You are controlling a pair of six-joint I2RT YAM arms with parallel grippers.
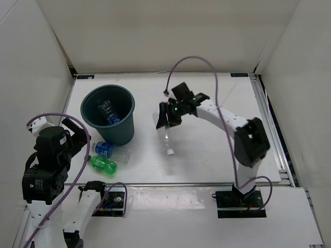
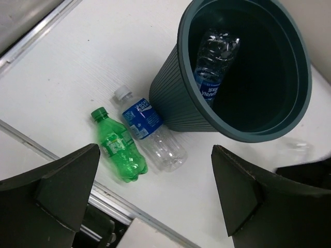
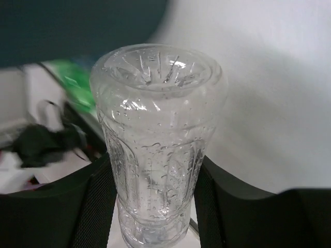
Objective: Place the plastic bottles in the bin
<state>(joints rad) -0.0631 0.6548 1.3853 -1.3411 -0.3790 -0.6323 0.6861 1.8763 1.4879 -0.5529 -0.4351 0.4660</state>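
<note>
Bottle (image 3: 158, 129) | neck cut off in wrist view (right gripper (image 3: 155, 206) clamps it)

Bright, even light came from overhead, leaving the white desk (image 1: 207, 155) nearly washed out and the shadows beside the bin (image 1: 108, 114) faint and soft-edged; the bin's inside was dark. The left wrist view was sharp, with a dull sheen on the bin's rim. In the right wrist view the clear bottle (image 3: 158, 144) was crisp, its droplets glinting, while the green bottle (image 3: 72, 82) and everything else behind were blurred.
</note>
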